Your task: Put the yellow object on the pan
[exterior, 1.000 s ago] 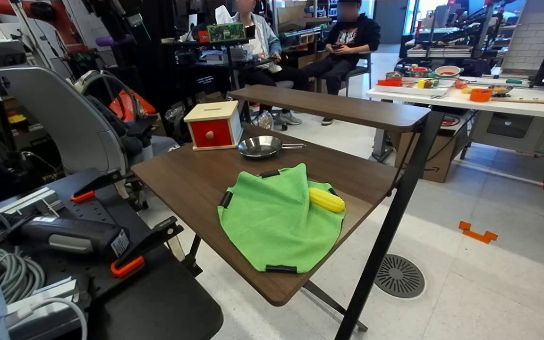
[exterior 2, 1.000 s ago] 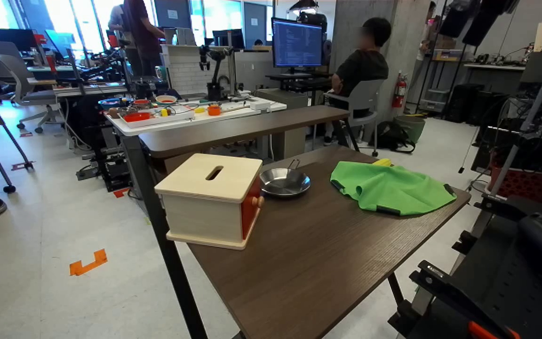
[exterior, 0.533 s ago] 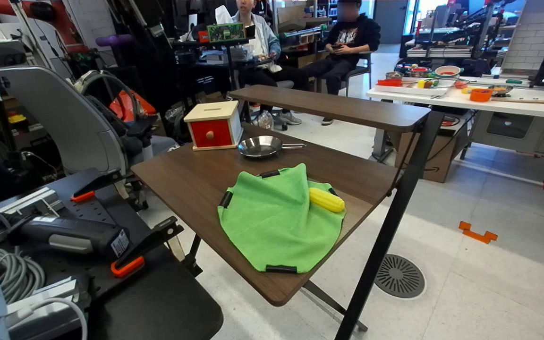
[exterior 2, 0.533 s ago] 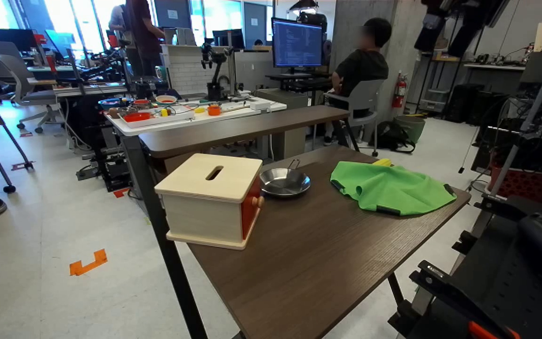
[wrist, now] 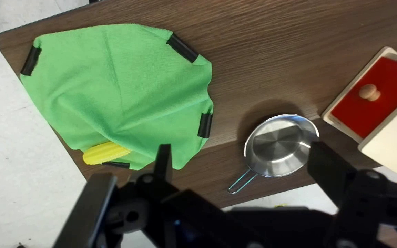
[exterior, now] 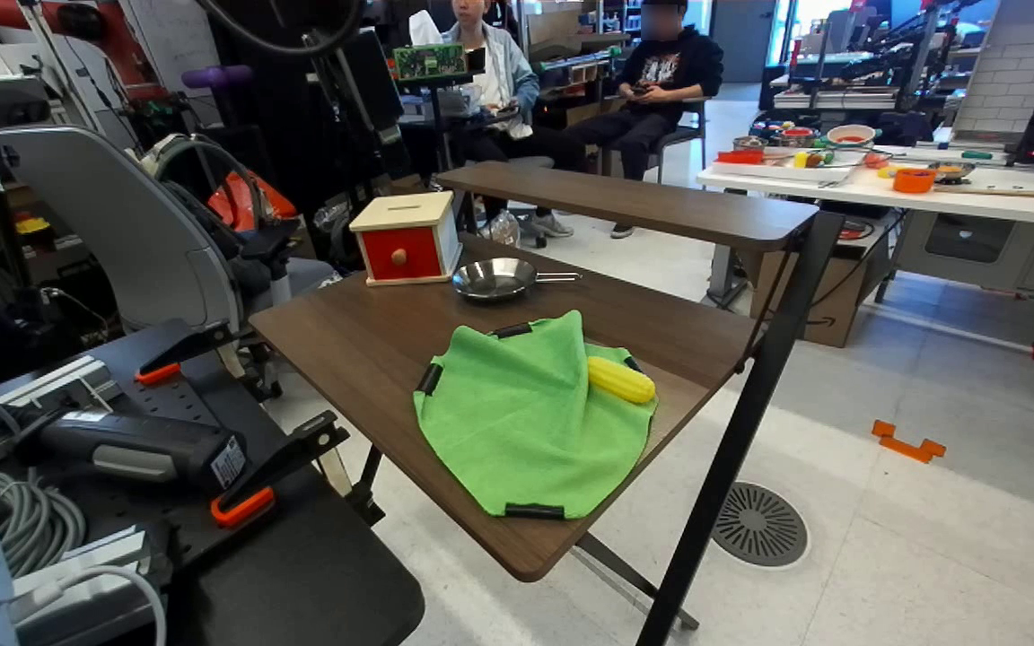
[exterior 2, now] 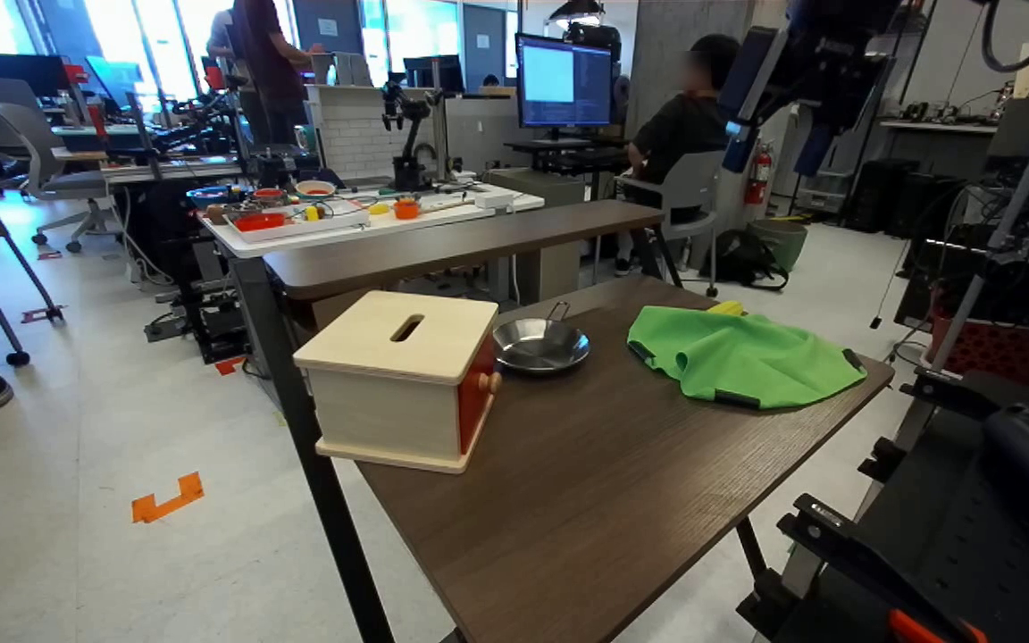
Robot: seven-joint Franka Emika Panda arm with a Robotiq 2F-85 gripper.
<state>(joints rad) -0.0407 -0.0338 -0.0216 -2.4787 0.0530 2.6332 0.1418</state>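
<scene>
The yellow object (exterior: 622, 380) is a ridged, corn-like piece. It lies at the edge of the green cloth (exterior: 517, 431), partly under a fold. In an exterior view only its top (exterior 2: 727, 308) shows behind the cloth; the wrist view shows it at the lower left (wrist: 103, 153). The silver pan (exterior: 494, 279) stands on the table beside the box; it also shows in an exterior view (exterior 2: 541, 346) and in the wrist view (wrist: 276, 146). My gripper (exterior 2: 775, 159) is open and empty, high above the table. In the wrist view its fingers (wrist: 241, 148) are wide apart.
A wooden box with a red front (exterior: 402, 240) stands close to the pan. A raised brown shelf (exterior: 634, 202) runs along one side of the brown table (exterior: 346, 332). A dark cart (exterior: 302, 556) with clamps and a scanner-like tool stands nearby.
The arm and gripper have moved in over the table and lower, leftward in the exterior view where the fingers show. The yellow object, cloth, pan and box have not moved.
</scene>
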